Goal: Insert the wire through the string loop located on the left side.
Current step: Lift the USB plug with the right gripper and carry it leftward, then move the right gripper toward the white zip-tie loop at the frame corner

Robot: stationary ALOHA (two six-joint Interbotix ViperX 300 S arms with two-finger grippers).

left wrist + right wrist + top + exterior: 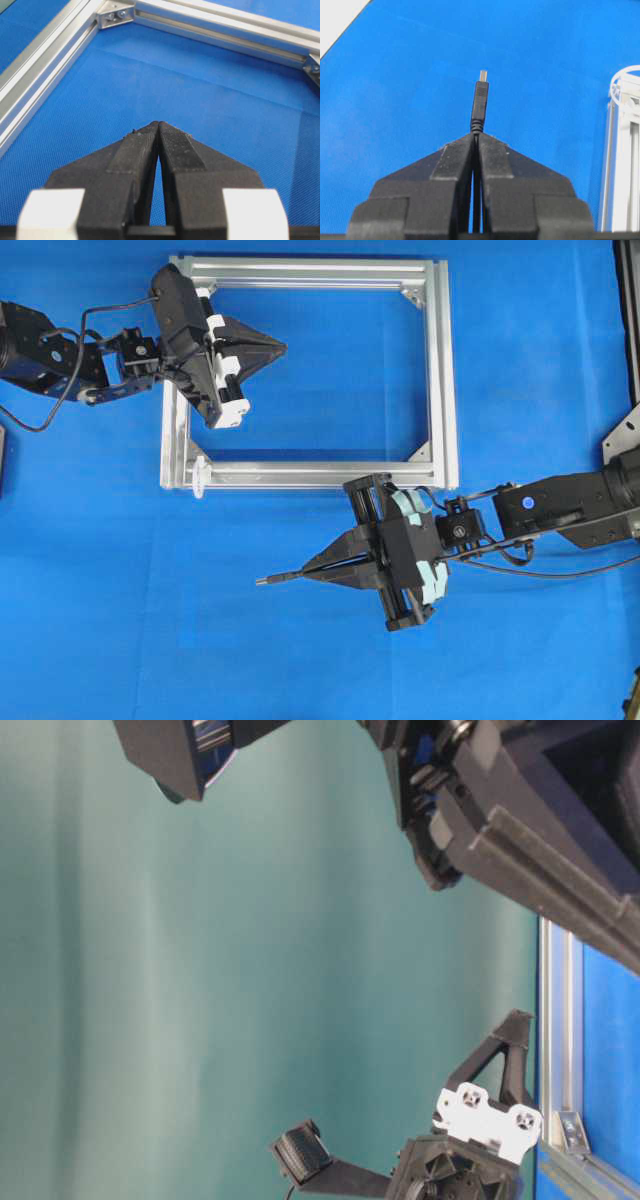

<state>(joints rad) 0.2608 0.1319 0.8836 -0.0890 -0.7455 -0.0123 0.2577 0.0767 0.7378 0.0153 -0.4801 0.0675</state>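
The left gripper (278, 343) hangs over the frame's (440, 370) upper left corner, jaws pressed together on nothing, well away from the work. Lower down, the string loop (200, 476) stands at the frame's bottom left corner, a small whitish ring just outside the rail. To its right, below the frame, the right gripper (318, 567) is clenched on the wire (285, 578), whose plug sticks out past the fingertips toward the left. The plug sits lower than the loop and apart from it. To thread well, I would keep the clamp firm, bring the plug in line with the ring's opening, and advance slowly and straight, since the short free length leaves little room for bending.
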